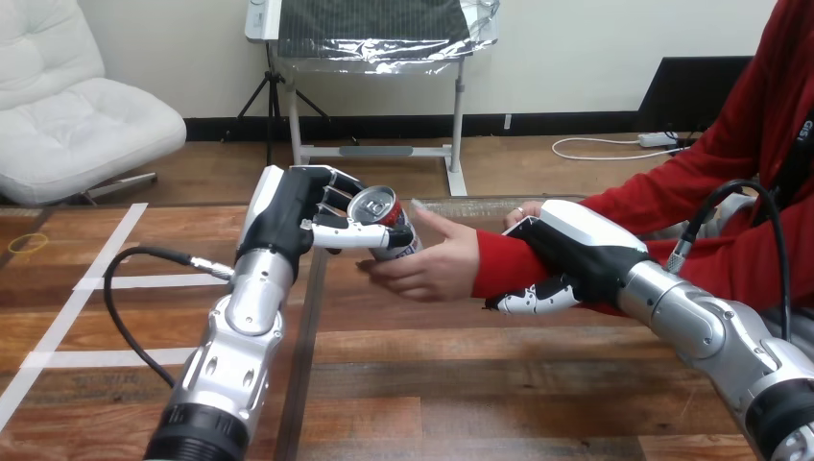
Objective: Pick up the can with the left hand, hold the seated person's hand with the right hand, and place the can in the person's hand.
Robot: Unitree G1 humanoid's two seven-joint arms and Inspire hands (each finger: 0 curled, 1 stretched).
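Observation:
A red and silver can (384, 223) is tilted in my left hand (298, 213), whose fingers and thumb curl round it above the table's middle. The can's lower end rests against the fingers of the person's hand (432, 264), which is partly curled, thumb up, reaching in from the right. My right hand (568, 257) is wrapped round the person's red-sleeved wrist (501, 264), fingers curled under it and palm over the top.
The wooden table (461, 384) has white tape lines (86, 288) on its left part. A black cable (120, 307) loops beside my left forearm. The person's other hand (518, 213) rests just behind my right hand.

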